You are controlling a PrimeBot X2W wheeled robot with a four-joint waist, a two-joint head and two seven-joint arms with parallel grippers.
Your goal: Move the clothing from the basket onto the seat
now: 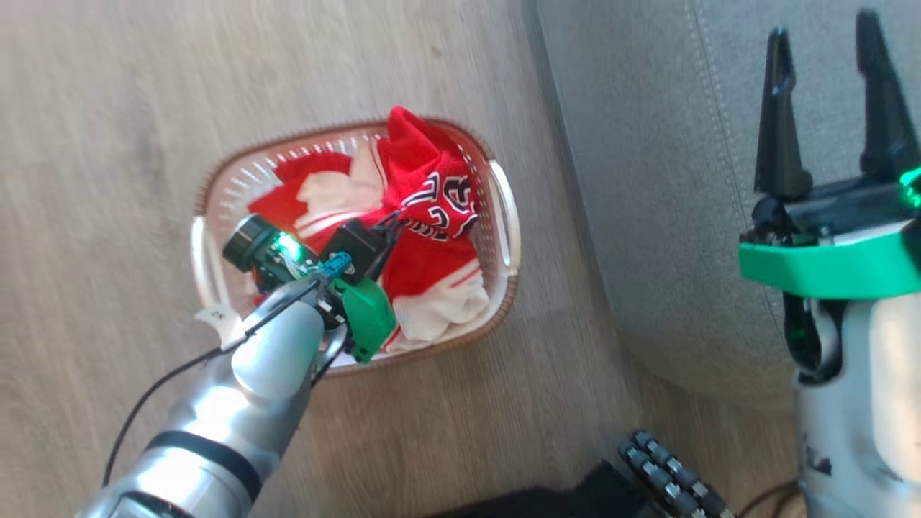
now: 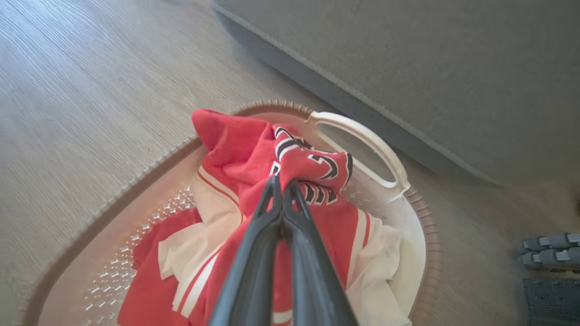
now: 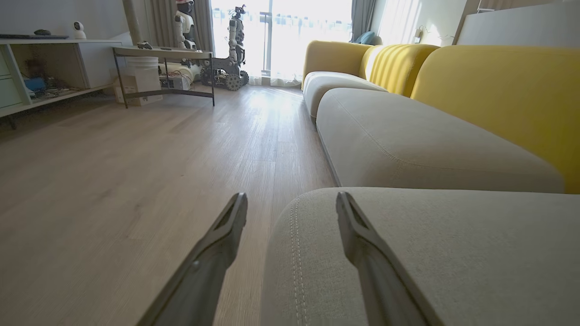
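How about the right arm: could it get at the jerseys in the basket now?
Probably not easily: the right gripper sits open above the seat, aside from the basket, and the left gripper, shut on the jerseys, crowds the space over them.

You're working in a home living room: pale wood-plank floor [image 3: 136, 149], a long sofa [image 3: 453, 253] with grey seats and yellow backs, curtains [image 3: 167, 18] beside a bright window [image 3: 290, 27], and a low shelf unit [image 3: 54, 63] along the wall. Other robots [image 3: 235, 45] parked by the window suggest a demo home.
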